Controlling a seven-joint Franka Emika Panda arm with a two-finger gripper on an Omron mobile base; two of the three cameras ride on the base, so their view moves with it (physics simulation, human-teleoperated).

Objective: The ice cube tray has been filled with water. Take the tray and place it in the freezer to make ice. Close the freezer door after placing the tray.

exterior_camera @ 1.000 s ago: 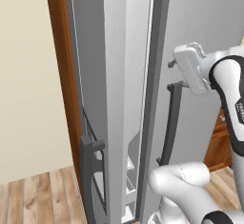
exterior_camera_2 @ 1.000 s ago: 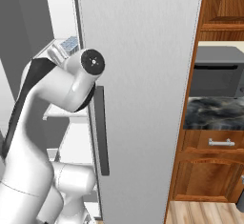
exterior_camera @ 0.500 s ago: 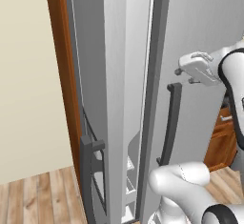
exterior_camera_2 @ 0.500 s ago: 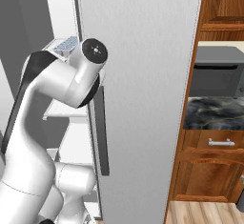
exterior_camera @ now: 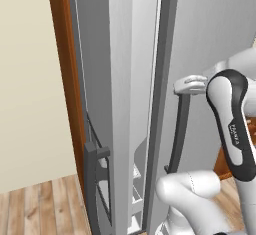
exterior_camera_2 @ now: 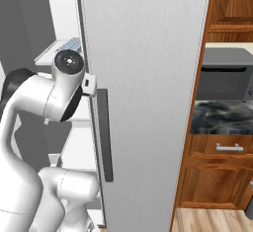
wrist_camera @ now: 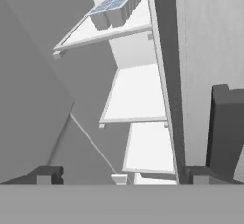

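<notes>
The ice cube tray (wrist_camera: 116,4), white-grey with pale-blue water in its cells, lies on the top white shelf of the freezer (wrist_camera: 138,94). In the right base view the ice cube tray (exterior_camera_2: 71,44) shows behind my arm. The freezer door (exterior_camera: 97,79) stands ajar, and its grey inner face (wrist_camera: 38,89) takes up the left of the hand view. My gripper (wrist_camera: 121,175) is open and holds nothing. Its fingertips (wrist_camera: 47,174) are spread wide and point into the gap below the tray. My gripper's white hand (exterior_camera: 190,84) sits by the top of the other door's handle.
The plain grey fridge door (exterior_camera_2: 148,93) is shut, and its dark vertical handle (exterior_camera_2: 104,135) runs close beside my hand. Brown wooden cupboards (exterior_camera_2: 222,176) and a dark marbled counter (exterior_camera_2: 220,117) stand to the right. A cream wall (exterior_camera: 30,89) lies left of the fridge.
My arm has swung: the hand has dropped slightly and shifted left toward the door gap, and the elbow has moved left. Tray and doors have stayed still. The gripper has stayed open.
</notes>
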